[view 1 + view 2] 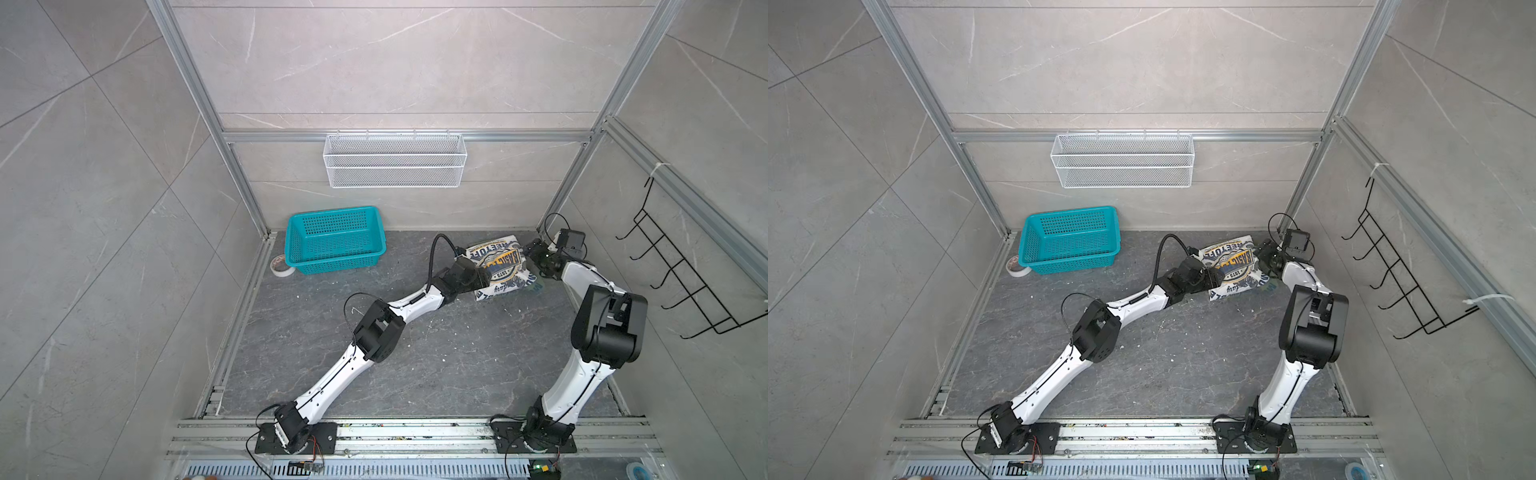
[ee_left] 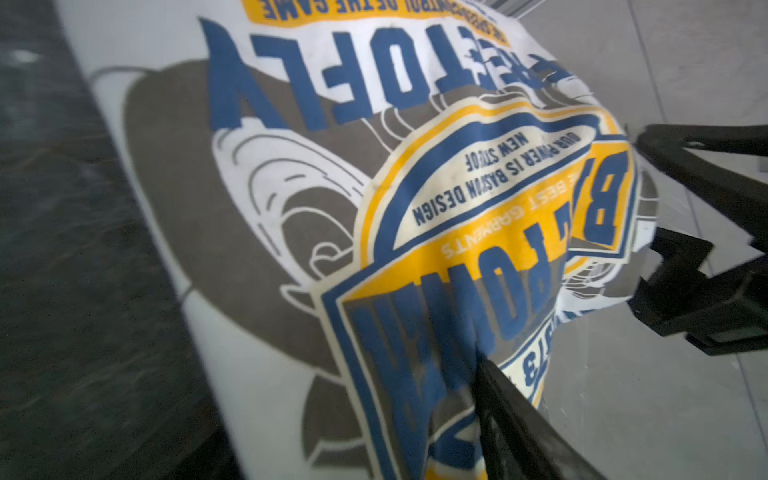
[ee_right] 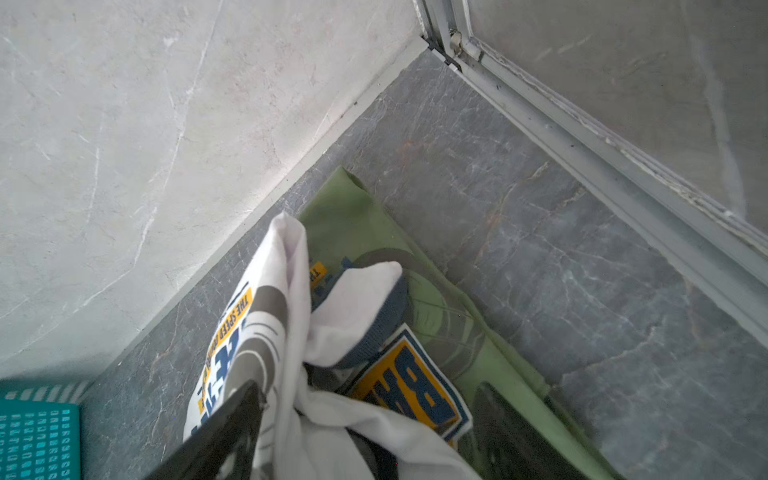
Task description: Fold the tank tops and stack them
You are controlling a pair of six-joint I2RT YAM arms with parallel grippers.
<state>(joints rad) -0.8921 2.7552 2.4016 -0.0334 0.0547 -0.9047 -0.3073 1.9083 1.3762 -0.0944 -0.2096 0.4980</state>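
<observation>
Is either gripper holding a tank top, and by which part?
The right gripper stands open astride a bunched edge of the white tank top, clamping nothing. The left gripper is at the opposite edge; it is opening and clamps nothing either.

Both top views give me bright, even overhead light, with soft shadows under the arms (image 1: pixel 328 382) on the table (image 1: pixel 415 374) and rails (image 1: pixel 189 83) splaying toward the edges. My left wrist view is partly smeared, the print on the white tank top (image 2: pixel 249 353) blurring close up; the right wrist view is sharper.
</observation>
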